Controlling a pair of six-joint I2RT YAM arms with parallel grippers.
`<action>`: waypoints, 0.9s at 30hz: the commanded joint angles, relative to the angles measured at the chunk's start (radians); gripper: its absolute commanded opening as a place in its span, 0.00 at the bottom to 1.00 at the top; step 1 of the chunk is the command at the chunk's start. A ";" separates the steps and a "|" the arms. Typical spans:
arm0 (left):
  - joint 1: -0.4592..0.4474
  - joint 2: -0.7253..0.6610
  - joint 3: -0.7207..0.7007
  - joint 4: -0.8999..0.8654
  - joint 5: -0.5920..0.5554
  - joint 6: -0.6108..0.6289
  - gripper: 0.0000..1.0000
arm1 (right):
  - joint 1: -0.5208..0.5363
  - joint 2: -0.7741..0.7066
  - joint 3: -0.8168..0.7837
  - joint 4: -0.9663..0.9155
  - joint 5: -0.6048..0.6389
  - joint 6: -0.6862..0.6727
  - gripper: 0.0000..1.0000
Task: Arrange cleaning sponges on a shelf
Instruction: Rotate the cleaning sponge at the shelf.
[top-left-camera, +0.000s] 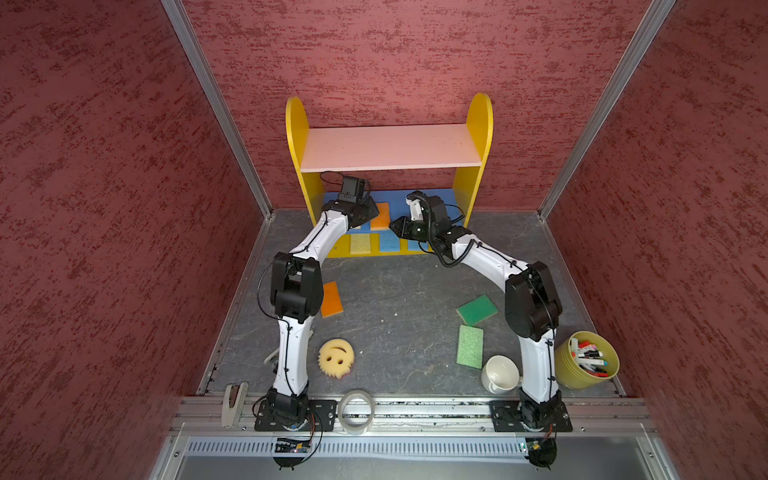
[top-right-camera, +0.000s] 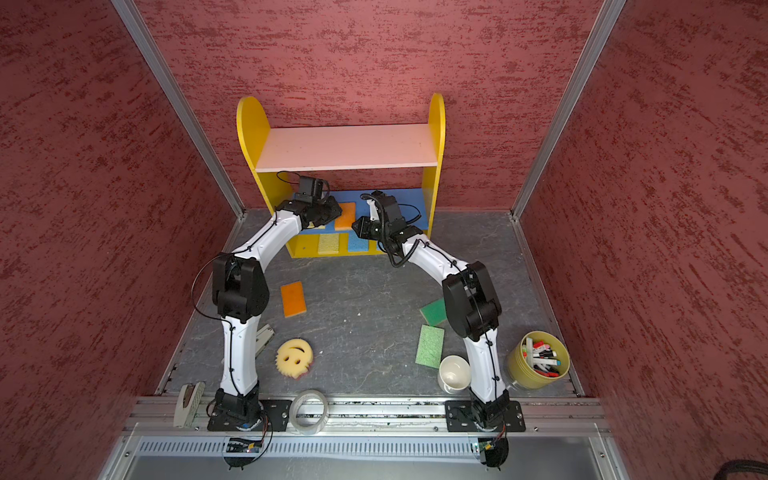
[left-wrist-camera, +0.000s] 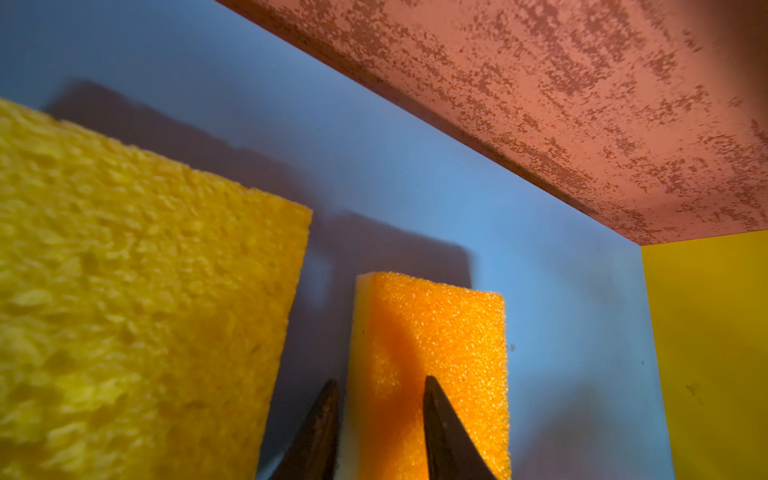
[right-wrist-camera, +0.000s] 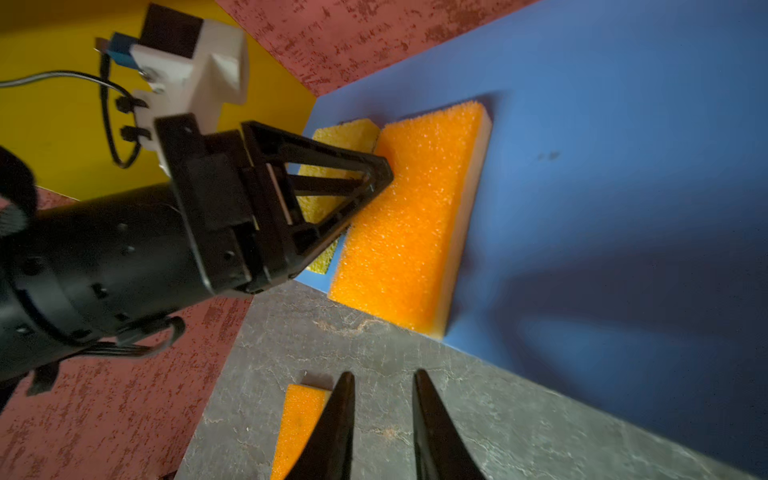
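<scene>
Near my bases, a white mug stands by a yellow tub of markers, with loose sponges scattered on the floor beyond. Farther back, my left gripper, fingers apart, hovers at an orange sponge. It lies beside a yellow sponge on the blue board of the shelf. My right gripper has its fingers apart, empty.

The orange sponge is fine-pored foam with a sparkling grain. The yellow sponge is coarser and open-celled. The shelf's blue board looks smooth and matt. The worktop is dull grey with stone-like veins, the walls are rough and plaster-like, and the mug is glossy white ceramic.
</scene>
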 joint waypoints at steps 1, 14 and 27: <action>0.008 -0.032 0.036 -0.026 0.016 0.009 0.36 | -0.007 -0.017 0.014 -0.008 0.020 -0.010 0.27; 0.000 -0.034 -0.006 0.005 0.034 -0.009 0.36 | -0.037 0.115 0.165 -0.053 -0.015 0.003 0.27; -0.004 -0.022 -0.021 0.038 0.054 -0.035 0.36 | -0.038 0.233 0.307 -0.098 -0.067 0.025 0.28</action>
